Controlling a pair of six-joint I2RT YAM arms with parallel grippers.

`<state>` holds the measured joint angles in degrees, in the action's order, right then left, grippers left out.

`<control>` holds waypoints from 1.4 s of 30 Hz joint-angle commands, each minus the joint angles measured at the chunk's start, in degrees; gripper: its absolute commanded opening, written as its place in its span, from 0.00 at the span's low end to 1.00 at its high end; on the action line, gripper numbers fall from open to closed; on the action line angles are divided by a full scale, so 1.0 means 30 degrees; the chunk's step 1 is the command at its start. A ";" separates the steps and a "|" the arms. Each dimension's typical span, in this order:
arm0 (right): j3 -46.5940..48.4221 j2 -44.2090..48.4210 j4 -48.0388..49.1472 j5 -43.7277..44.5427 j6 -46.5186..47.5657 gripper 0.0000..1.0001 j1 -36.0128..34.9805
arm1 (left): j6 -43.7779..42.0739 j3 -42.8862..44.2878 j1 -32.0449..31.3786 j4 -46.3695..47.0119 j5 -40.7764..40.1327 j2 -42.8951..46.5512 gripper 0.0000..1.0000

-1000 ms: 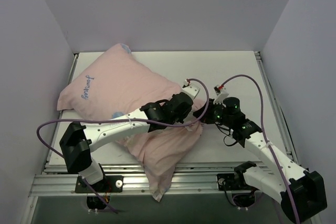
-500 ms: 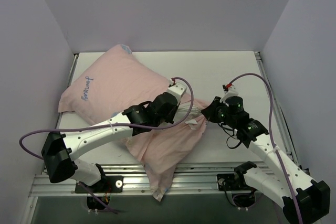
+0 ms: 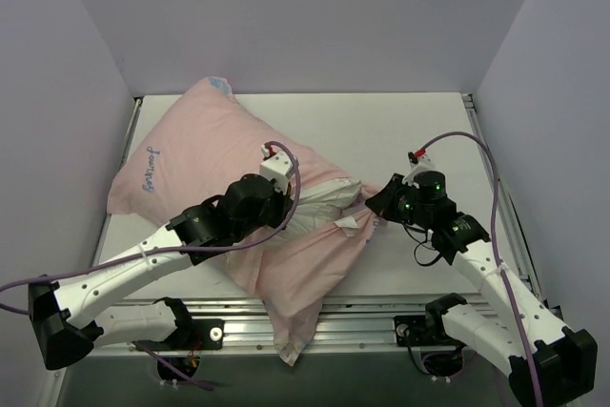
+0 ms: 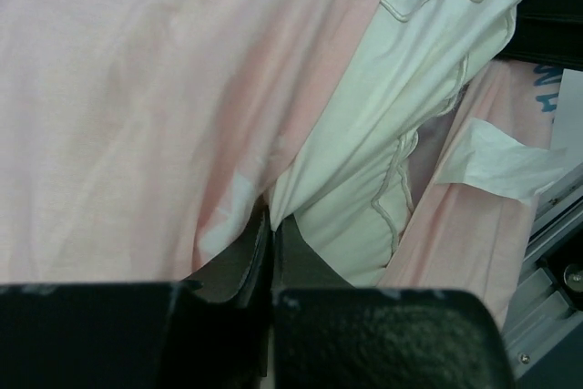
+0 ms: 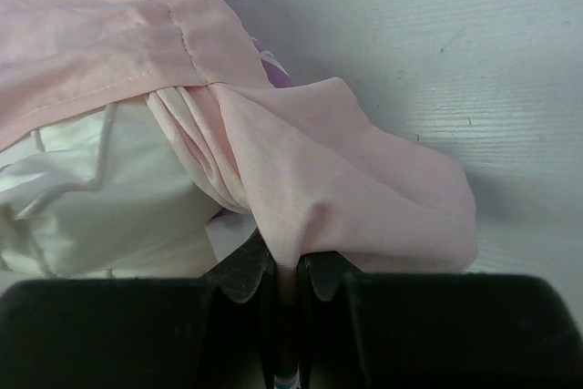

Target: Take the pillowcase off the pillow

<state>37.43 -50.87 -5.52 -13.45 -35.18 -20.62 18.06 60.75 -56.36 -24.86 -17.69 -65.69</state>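
Where the opening gapes, near the middle of the table (image 3: 419, 131), the pillow (image 3: 324, 203) shows white between the two arms. The pillowcase (image 3: 195, 154), pale pink side out, lies slantwise from the far left corner toward the near edge, with one end drooping over it. The right gripper (image 5: 284, 266) is clamped on a gathered fold of pink hem. The left gripper (image 4: 271, 225) is pinched tight where the pink edge meets white, the pillow's folds running into its jaws.
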 commanded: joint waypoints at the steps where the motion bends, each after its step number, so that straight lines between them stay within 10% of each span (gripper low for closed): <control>1: 0.0736 -0.0269 -0.1500 0.5364 0.1472 0.00 0.1835 | -0.0719 -0.0562 0.1207 -0.4574 -0.2891 0.2500 0.02; 13: -0.1811 -0.0094 0.2302 -0.1341 0.1329 0.00 0.1195 | -0.0366 -0.0419 0.1764 0.0634 -0.1634 0.1921 0.02; 28: -0.1931 0.2364 0.0732 0.1376 0.0914 0.16 -0.1300 | -0.1656 0.7169 0.1648 1.0193 0.0154 -0.8862 0.02; 37: -0.0672 0.4624 -0.1648 0.1614 0.1707 0.50 -0.1358 | -0.0573 0.3364 0.0653 0.9850 -0.0896 -0.5266 0.85; 42: 0.1082 0.2753 -0.0799 0.1964 0.2554 0.70 -0.1388 | 0.0976 0.1087 0.0095 0.5370 -0.3994 -0.1342 0.97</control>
<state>35.79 -39.46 -9.50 -9.17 -30.09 -24.29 17.32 67.46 -55.64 -1.96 -21.93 -76.40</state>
